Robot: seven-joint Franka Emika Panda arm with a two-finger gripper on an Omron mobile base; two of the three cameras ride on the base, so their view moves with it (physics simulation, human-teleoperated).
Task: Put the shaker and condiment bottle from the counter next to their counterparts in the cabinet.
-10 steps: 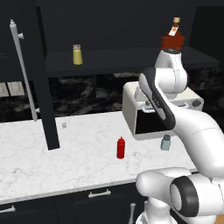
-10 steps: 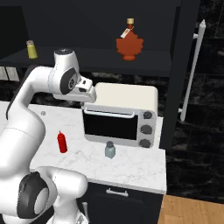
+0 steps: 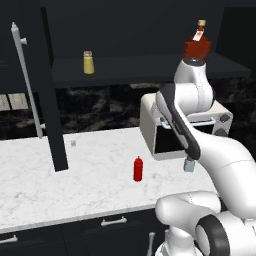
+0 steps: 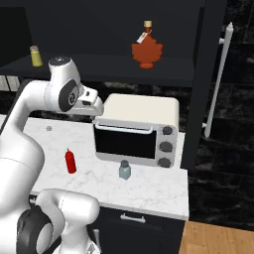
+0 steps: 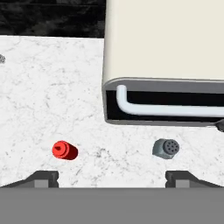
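The jaws stand wide apart and grip nothing, hanging above the desk and looking down on it; in the hand view the two dark fingertips rise at the lower edge, one at each side, with bare marble between them.

Just past the left tip lies the red cap of the condiment bottle, seen from above; past the right tip sits the shaker, its grey perforated cap facing the camera; the two are apart from each other and from the tips.

In the left base view the condiment bottle stands upright on the white veined desk, in the open, in front of and to the left of the toaster oven; the shaker stands upright just before the oven's door, partly behind the white arm; the right base view shows the shaker beside the oven's front and the condiment bottle further left.

Beyond the oven, up in the dark cabinet, the yellow shaker stands on the shelf towards the left; the squat brown bottle stands on the same shelf towards the right, well apart from it; the cabinet door hangs open with its long silver bar handle showing.
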